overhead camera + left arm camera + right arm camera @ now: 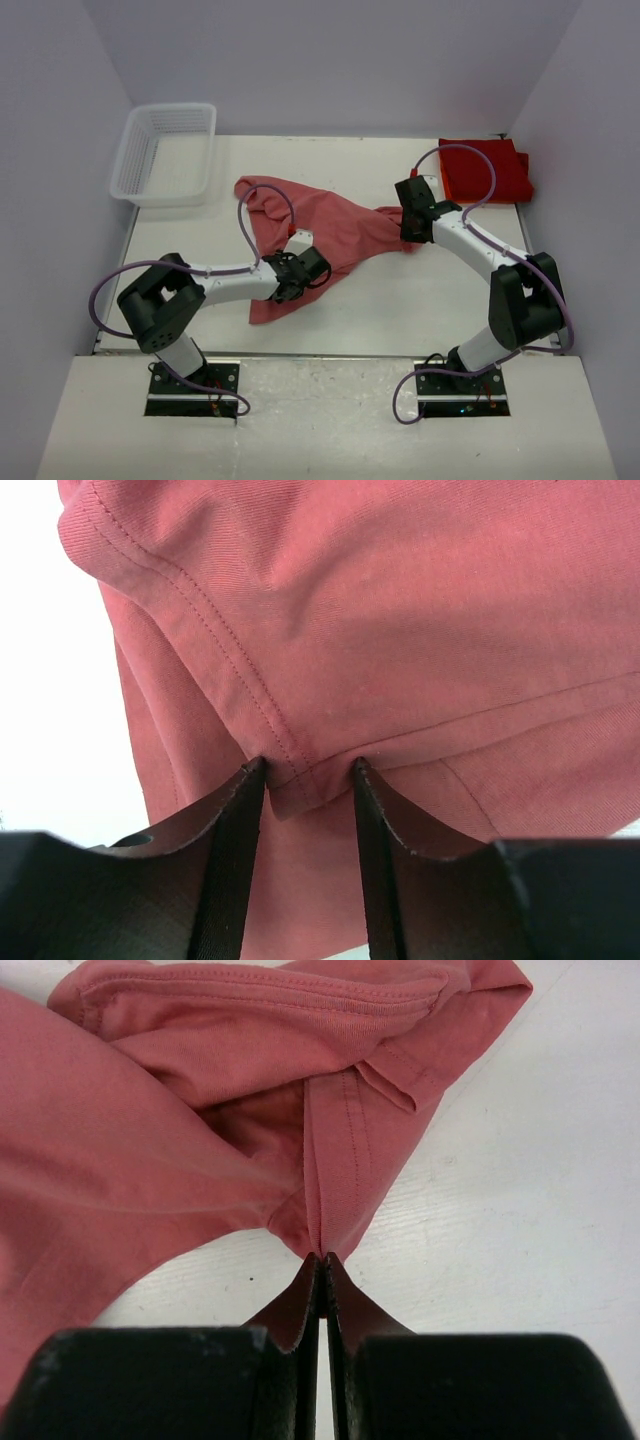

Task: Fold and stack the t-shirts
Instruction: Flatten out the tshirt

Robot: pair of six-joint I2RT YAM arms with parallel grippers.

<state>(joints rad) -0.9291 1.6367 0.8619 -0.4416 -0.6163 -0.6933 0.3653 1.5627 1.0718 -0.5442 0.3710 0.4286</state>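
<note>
A faded salmon-red t-shirt (335, 225) lies crumpled and stretched across the middle of the white table (400, 310). My left gripper (292, 283) sits over its near-left part. In the left wrist view the fingers (235, 840) stand apart, and a stitched hem corner of the t-shirt (400, 610) lies between the tips of the left gripper (308, 770). My right gripper (410, 232) holds the cloth's right end. In the right wrist view the right gripper (322, 1258) is shut on a pinched fold of the t-shirt (150, 1160), low above the table. A folded deep red t-shirt stack (487, 170) lies at the back right.
A white plastic mesh basket (165, 153) stands at the back left corner. White walls close in the table at the back and both sides. Purple cables loop off both arms.
</note>
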